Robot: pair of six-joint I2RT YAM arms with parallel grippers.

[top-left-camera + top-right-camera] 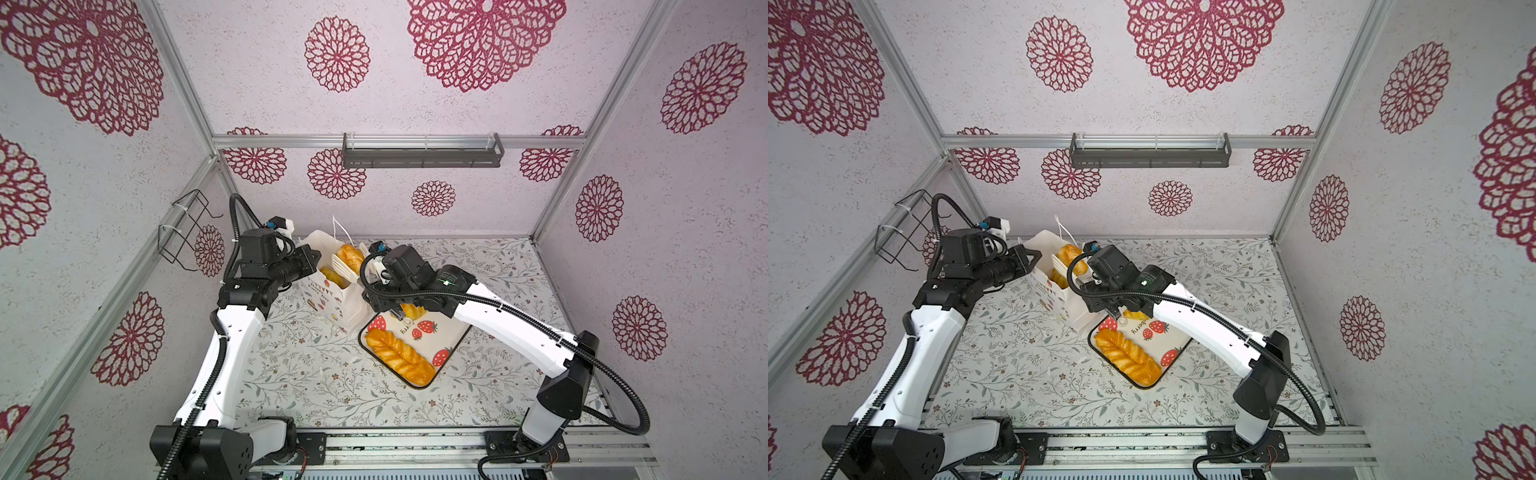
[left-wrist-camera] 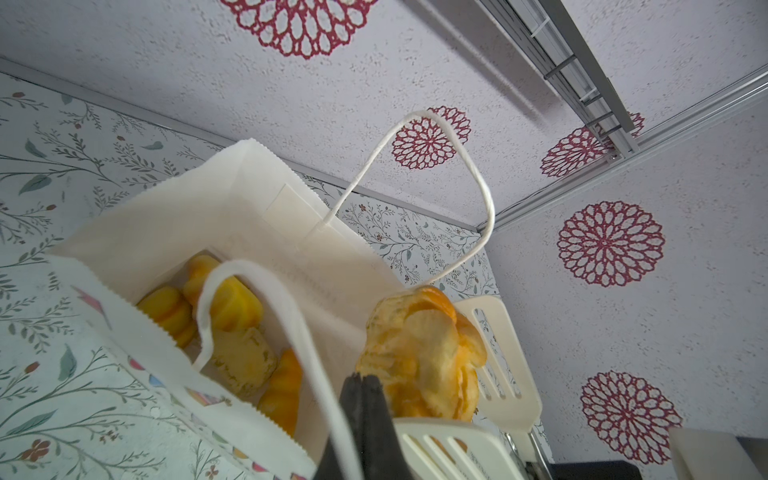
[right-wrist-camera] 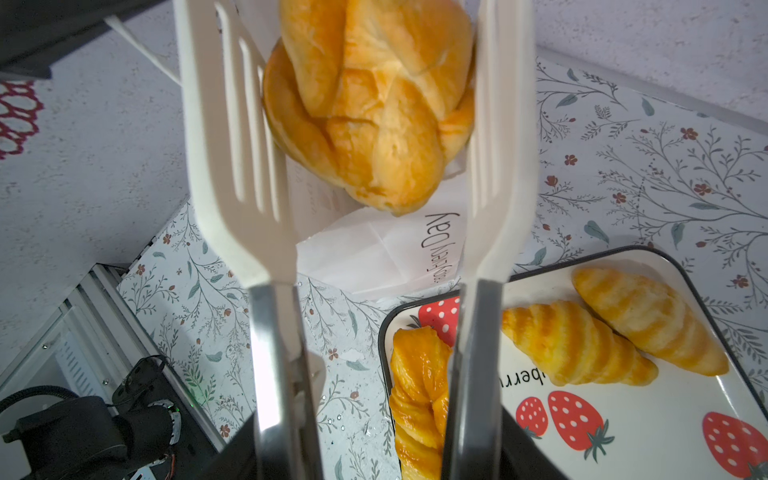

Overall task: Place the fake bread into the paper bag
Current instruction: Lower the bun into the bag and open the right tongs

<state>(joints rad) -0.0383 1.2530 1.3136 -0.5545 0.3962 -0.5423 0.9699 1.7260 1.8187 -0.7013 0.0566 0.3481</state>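
**One roll over the bag**

The left pincer is pressed together at the left rim of the paper bag; at least four pastries are seen inside. Over its mouth one roll is held in tongs pinched by the right pincer. One loaf and two croissants are laid on the tray.

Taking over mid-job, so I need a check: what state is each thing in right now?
paper bag: upright, open, several breads inside.
left claw: shut at the bag's rim.
right claw: clamped on the tongs.
tongs: blades either side of the round roll.
round roll: over the bag mouth, not dropped.
tray: flat, holding two croissants and plaited loaf.
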